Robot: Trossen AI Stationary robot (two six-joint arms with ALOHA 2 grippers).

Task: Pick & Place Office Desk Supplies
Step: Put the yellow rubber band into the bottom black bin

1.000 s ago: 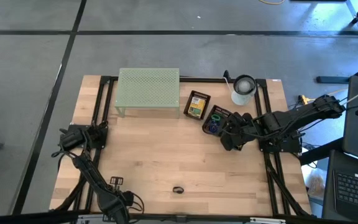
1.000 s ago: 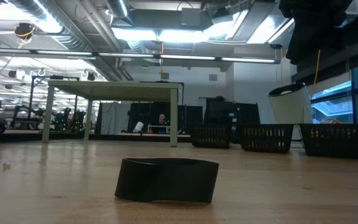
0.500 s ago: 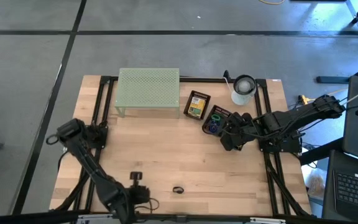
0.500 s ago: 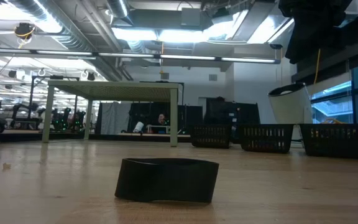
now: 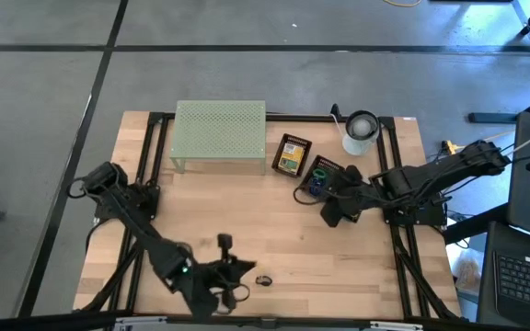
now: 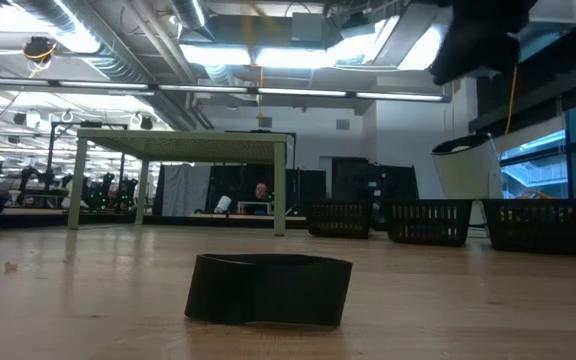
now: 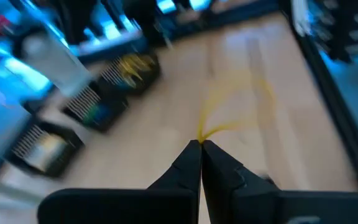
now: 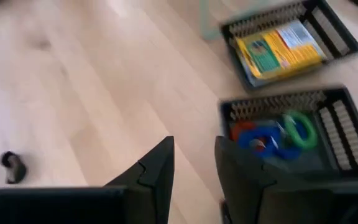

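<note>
Likely the left gripper (image 7: 201, 144), pinching a thin tan rubber band (image 7: 229, 115) by its end (barely any purchase), drops it en route to the black trays (image 5: 317, 176); right gripper (image 8: 194, 162), part-spread, holds nothing.

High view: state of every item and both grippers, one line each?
left gripper: shut, a thin yellow rubber band pinched at its tips
right gripper: open, empty
black band: loose on the table
crayon basket: holds a yellow box
band basket: holds blue, green, red bands
green rack: upright
white cup: upright
</note>
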